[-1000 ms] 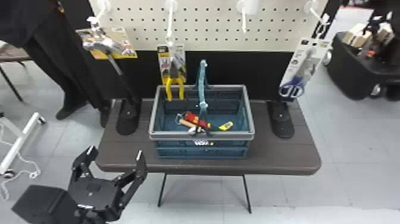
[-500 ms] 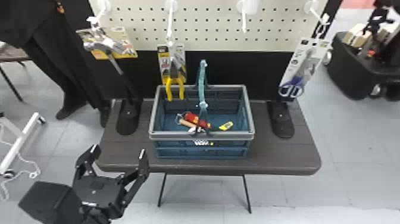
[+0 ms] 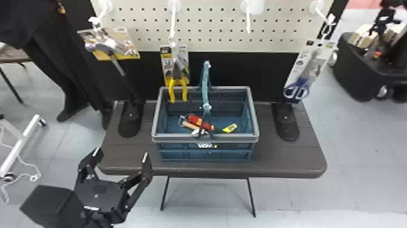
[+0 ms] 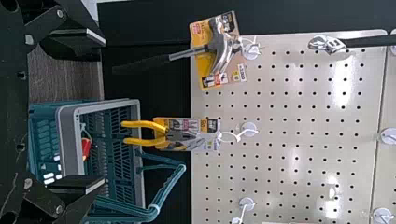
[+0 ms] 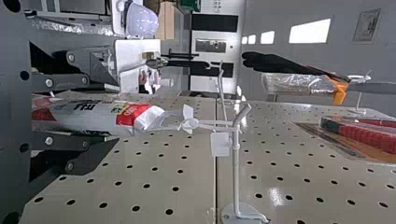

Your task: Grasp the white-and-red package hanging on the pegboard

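Note:
The white-and-red package (image 5: 100, 117) hangs by a white tie from a pegboard hook (image 5: 233, 140). In the right wrist view it lies between the fingers of my right gripper (image 5: 114, 109), which is closing on it. One finger (image 5: 88, 63) is clear of the package and the other (image 5: 86, 151) sits close against its edge. My left gripper (image 3: 120, 156) is open and holds nothing. It hangs low, off the front left corner of the table (image 3: 287, 163).
A blue basket (image 3: 205, 138) with several tools stands mid-table, its handle upright. On the pegboard (image 3: 212, 27) hang a hammer card (image 3: 109, 44), yellow pliers (image 3: 177, 74) and a scissors pack (image 3: 307, 71). A person in dark clothes stands at the back left. A black cart (image 3: 372, 69) is on the right.
My left arm has crept slightly to the right in the head view, its gripper still open. My right gripper has risen a little and is closing. Nothing else has visibly moved.

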Tool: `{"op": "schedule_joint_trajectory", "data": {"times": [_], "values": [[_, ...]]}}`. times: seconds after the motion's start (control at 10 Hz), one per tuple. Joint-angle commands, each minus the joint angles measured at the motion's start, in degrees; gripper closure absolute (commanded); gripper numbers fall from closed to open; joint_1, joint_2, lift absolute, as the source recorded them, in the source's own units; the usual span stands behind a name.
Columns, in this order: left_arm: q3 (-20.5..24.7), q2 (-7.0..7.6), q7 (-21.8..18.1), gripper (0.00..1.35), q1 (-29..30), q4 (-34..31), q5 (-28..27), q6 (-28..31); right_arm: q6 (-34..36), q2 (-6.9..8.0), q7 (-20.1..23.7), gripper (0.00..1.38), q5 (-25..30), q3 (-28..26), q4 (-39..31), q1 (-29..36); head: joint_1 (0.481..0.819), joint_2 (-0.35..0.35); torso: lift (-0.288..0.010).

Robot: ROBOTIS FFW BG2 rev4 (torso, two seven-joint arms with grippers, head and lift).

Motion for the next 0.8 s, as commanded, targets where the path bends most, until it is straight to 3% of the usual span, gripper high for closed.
{"op": "schedule_joint_trajectory", "data": {"times": [0.0, 0.7], "values": [[0.00, 0.03, 0.00, 0.25, -0.03, 0.00, 0.03, -0.05, 0.01, 0.05, -0.12, 1.04, -0.94, 0.00, 0.36, 0.29, 0.819, 0.008, -0.100], [0.00, 0.03, 0.00, 0.25, -0.03, 0.00, 0.03, -0.05, 0.01, -0.04, -0.38, 1.04, -2.44, 0.09, 0.92, 0.41, 0.819, 0.008, -0.100]]}}
